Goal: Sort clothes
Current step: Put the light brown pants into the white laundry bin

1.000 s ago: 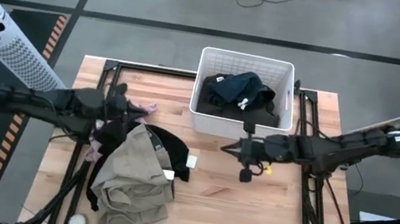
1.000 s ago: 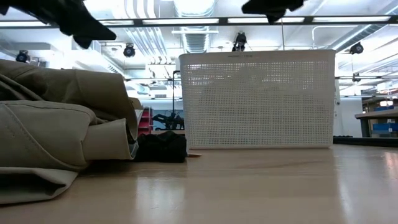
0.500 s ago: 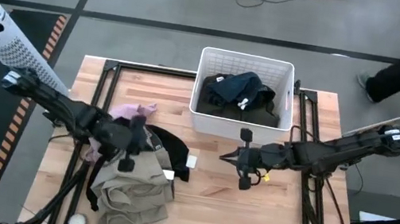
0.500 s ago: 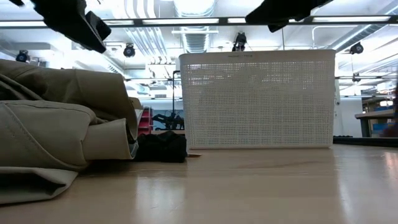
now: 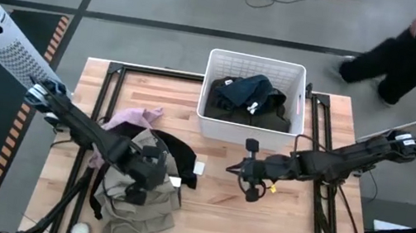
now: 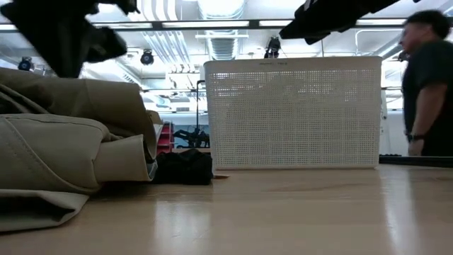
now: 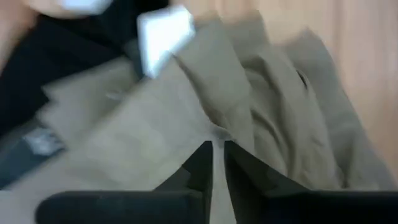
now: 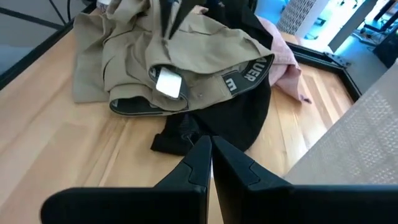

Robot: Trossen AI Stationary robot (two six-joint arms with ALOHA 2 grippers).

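two pincers closed on nothing, left gripper (image 5: pixel 150 176) above crumpled beige-khaki garment (image 5: pixel 135 190), black garment (image 5: pixel 182 156) and pink garment (image 5: pixel 132 115) beside it, right gripper (image 5: pixel 240 170) over bare table (image 5: pixel 258 225), white basket (image 5: pixel 253 99) behind holding dark clothes (image 5: pixel 250 98)

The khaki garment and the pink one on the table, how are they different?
The khaki garment is far larger than the pink garment. The khaki garment lies uppermost on the pile, over a black garment; the pink garment peeks out at the pile's far edge, mostly covered. The left gripper is over the khaki garment, not the pink garment. Both are crumpled, outside the basket.
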